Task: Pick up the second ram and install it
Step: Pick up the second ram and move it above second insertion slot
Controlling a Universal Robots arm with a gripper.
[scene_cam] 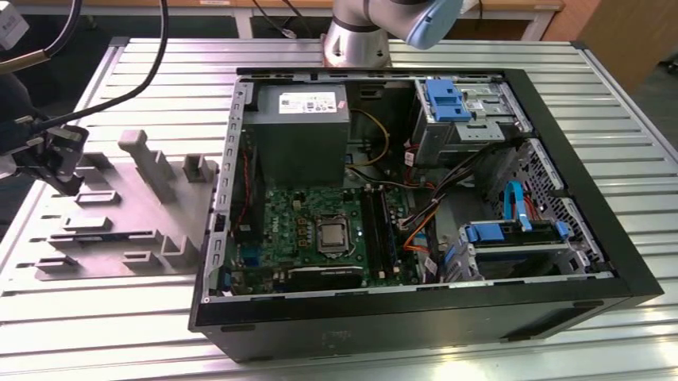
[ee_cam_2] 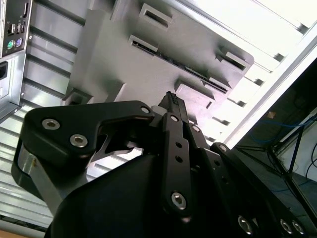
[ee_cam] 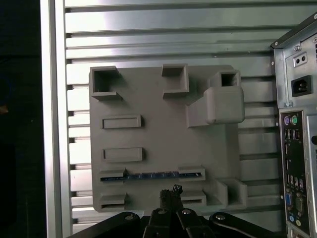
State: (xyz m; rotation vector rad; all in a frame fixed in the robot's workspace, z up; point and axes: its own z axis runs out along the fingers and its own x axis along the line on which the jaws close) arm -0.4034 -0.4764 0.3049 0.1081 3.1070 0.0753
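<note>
- First wrist view lets us see the gripper (ee_cam: 171, 191) with its two fingertips drawn together. We can make out no gap between them, and they hold nothing.
- We find the second ram (ee_cam: 151, 175) as a blue strip standing on edge in a long slot of the grey holder tray (ee_cam: 158, 139), near the tray edge closest to the gripper.
- The fingertips sit just beside that slot and apart from the ram. They are well above the tray.
- In the second wrist view we look along the gripper (ee_cam_2: 172, 101), its fingers closed together and pointing at the tray (ee_cam_2: 124, 74).
- In the exterior view the gripper (scene_cam: 66, 181) hangs over the tray (scene_cam: 127, 214) at the exterior view's left. It is well apart from the open computer case (scene_cam: 424, 317) and its green motherboard (scene_cam: 286, 214), which stand on the slatted table (scene_cam: 106, 341).
</note>
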